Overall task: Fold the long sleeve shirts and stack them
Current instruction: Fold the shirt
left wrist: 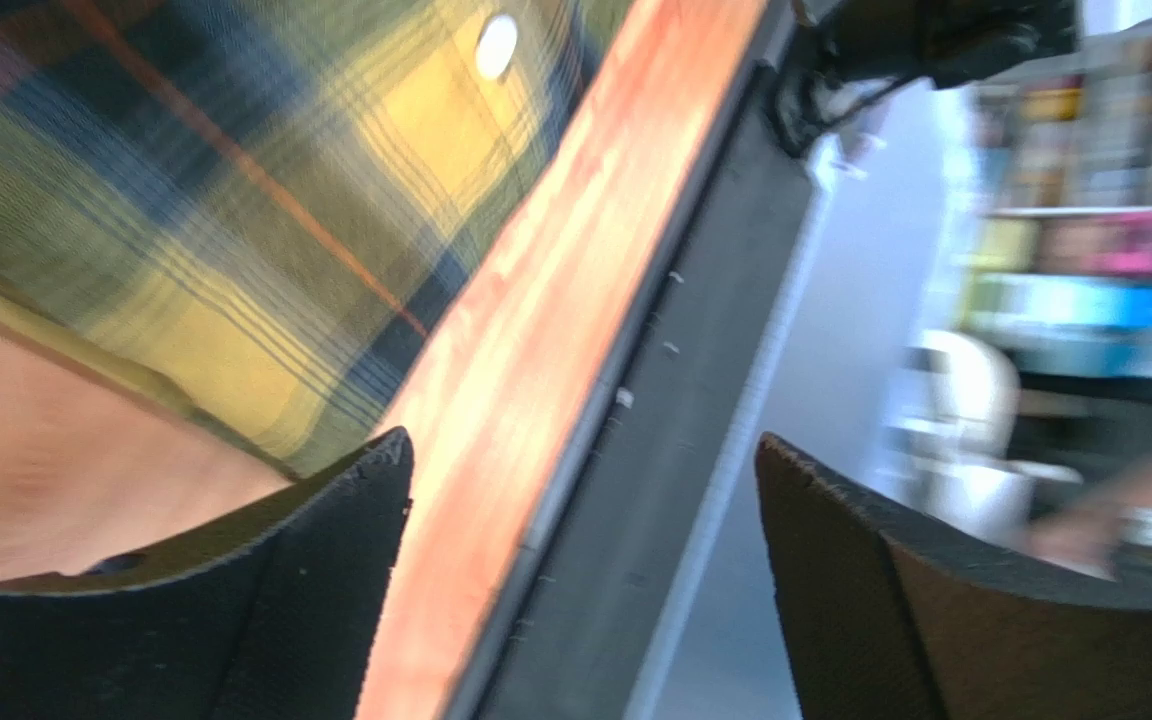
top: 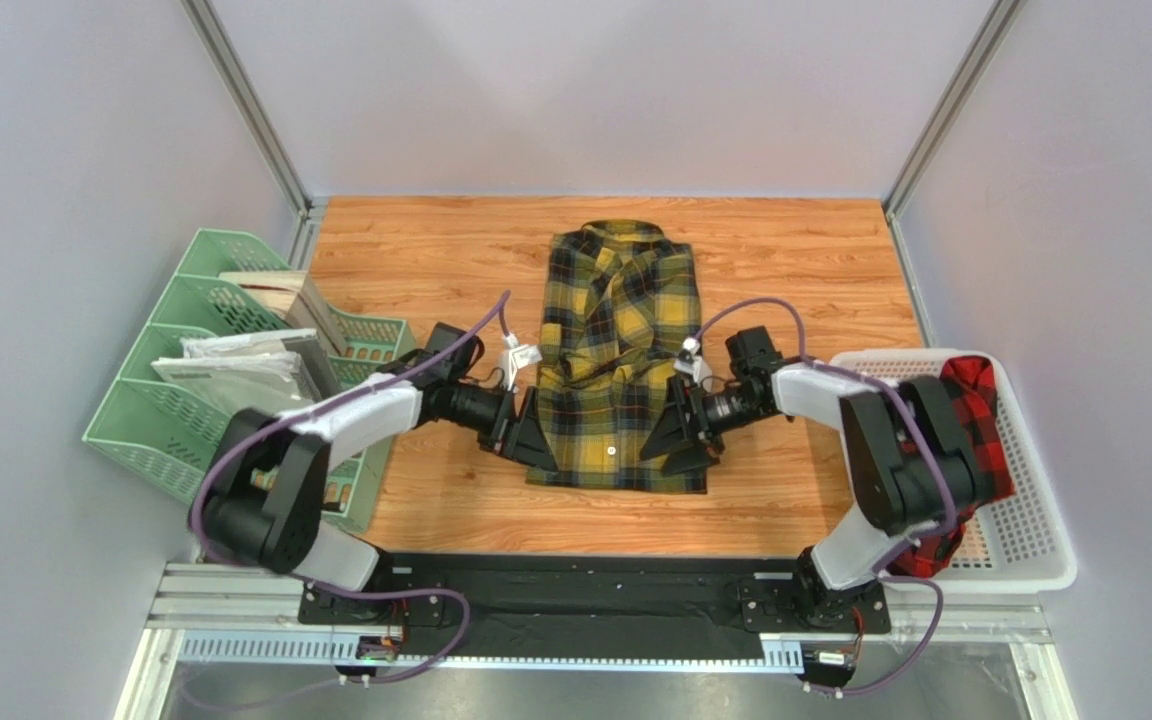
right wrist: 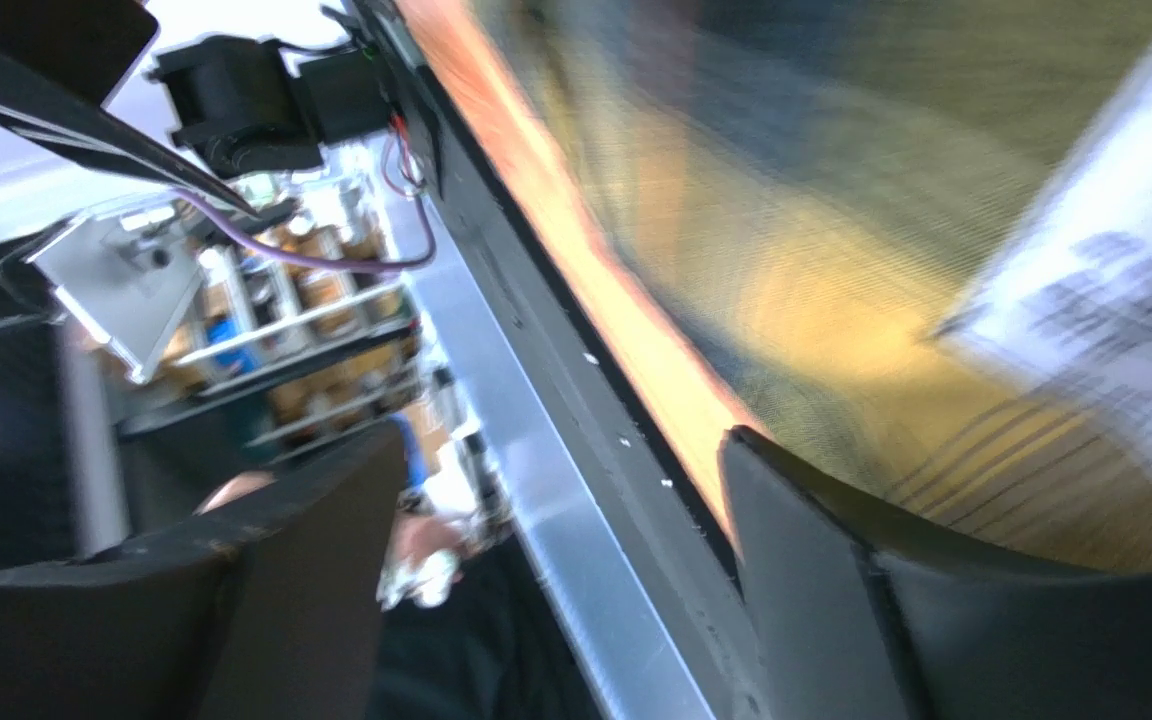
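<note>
A yellow-and-black checked flannel shirt (top: pixel 620 338) lies flat in the middle of the wooden desk (top: pixel 417 255), collar towards the far edge and sleeves tucked out of sight. The left fingers (top: pixel 527 437) sit at its near left edge and the right fingers (top: pixel 675 432) at its near right edge. Both pairs are spread, with nothing between them. The wrist views are blurred, so I cannot tell whether the tips touch the cloth. A red-and-black checked shirt (top: pixel 983 420) lies crumpled in the white perforated plastic basket (top: pixel 1036 543) at the desk's right side. Green mesh file trays (top: pixel 162 405) stand on the left.
</note>
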Controlling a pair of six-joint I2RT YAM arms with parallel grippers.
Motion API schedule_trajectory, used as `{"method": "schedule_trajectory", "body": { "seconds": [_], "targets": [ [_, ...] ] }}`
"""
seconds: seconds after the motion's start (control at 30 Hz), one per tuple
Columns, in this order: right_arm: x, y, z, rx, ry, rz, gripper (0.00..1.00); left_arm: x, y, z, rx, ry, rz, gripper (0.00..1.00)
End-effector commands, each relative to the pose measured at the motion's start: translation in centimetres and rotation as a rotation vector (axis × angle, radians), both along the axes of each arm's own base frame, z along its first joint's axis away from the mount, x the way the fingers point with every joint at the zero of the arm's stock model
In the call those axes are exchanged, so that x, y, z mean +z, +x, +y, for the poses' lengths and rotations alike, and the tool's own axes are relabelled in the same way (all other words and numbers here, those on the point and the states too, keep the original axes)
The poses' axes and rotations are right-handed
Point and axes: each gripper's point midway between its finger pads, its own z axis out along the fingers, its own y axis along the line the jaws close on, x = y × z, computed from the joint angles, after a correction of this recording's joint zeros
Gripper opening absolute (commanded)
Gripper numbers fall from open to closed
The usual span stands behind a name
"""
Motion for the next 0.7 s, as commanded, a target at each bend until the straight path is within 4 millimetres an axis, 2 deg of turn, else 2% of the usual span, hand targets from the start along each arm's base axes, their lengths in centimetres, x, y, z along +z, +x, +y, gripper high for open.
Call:
{"method": "schedule_trajectory", "body": {
  "seconds": [0.0,0.03,0.07,0.1,0.13,0.17,0.2,0.23,0.27,0.3,0.33,0.37,0.43,0.47,0.53,0.57,0.6,0.67],
  "targets": [
    [7.4,4.7,0.5,-0.087,0.012,-0.351,0.63,6.6,1.7,0.3,-0.101,0.04,-0.596,0.83],
    [8.4,6.2,0.9,-0.1,0.015,-0.432,0.47,6.4,1.6,0.7,-0.184,0.079,-0.763,0.77],
    [8.6,7.5,1.1,-0.11,-0.016,-0.486,0.39,7.0,2.3,1.5,-0.181,0.165,-0.922,0.73],
    [8.7,8.3,1.4,-0.079,-0.029,-0.561,0.33,7.0,0.9,0.5,-0.271,0.155,-1.021,0.7],
    [8.8,9.4,2.5,-0.042,-0.05,-0.593,0.24,6.1,0.4,0.5,-0.359,0.154,-1.136,0.67],
    [8.6,9.9,3.1,-0.013,-0.055,-0.614,0.22,6.3,0.6,0.7,-0.377,0.185,-1.24,0.65],
    [8.4,10.5,3.7,0.019,-0.068,-0.643,0.21,6.0,-0.7,-0.3,-0.449,0.159,-1.31,0.64],
    [7.9,11.2,4.9,0.076,-0.079,-0.689,0.2,5.2,-0.6,-0.7,-0.503,0.16,-1.408,0.62],
    [7.3,11.9,5.3,0.095,-0.099,-0.713,0.19,4.8,-0.2,-0.8,-0.515,0.198,-1.455,0.61],
    [6.7,12.4,5.6,0.11,-0.112,-0.727,0.19,4.4,-0.9,-1.7,-0.562,0.182,-1.492,0.6],
    [6.1,12.8,6.0,0.137,-0.118,-0.752,0.18,4.1,-0.9,-2.3,-0.58,0.182,-1.532,0.58],
    [5.0,13.7,6.5,0.152,-0.125,-0.74,0.18,3.0,-0.4,-2.5,-0.609,0.229,-1.546,0.57],
    [3.5,14.7,6.7,0.172,-0.158,-0.744,0.17,2.5,-0.5,-4.1,-0.633,0.222,-1.588,0.57],
    [2.1,15.2,6.7,0.174,-0.176,-0.72,0.17,0.9,-0.2,-4.3,-0.671,0.274,-1.58,0.57],
    [0.7,16.1,6.5,0.168,-0.202,-0.709,0.16,0.3,-0.1,-5.8,-0.683,0.278,-1.635,0.57],
    [0.1,16.2,6.5,0.167,-0.211,-0.705,0.16,-1.1,0.2,-5.8,-0.709,0.322,-1.631,0.57],
    [-1.0,16.3,6.5,0.172,-0.22,-0.689,0.16,-1.2,0.3,-6.4,-0.712,0.317,-1.662,0.57],
    [-2.0,16.3,6.5,0.173,-0.227,-0.668,0.16,-3.0,0.2,-6.5,-0.761,0.344,-1.652,0.57]
  ]
}}
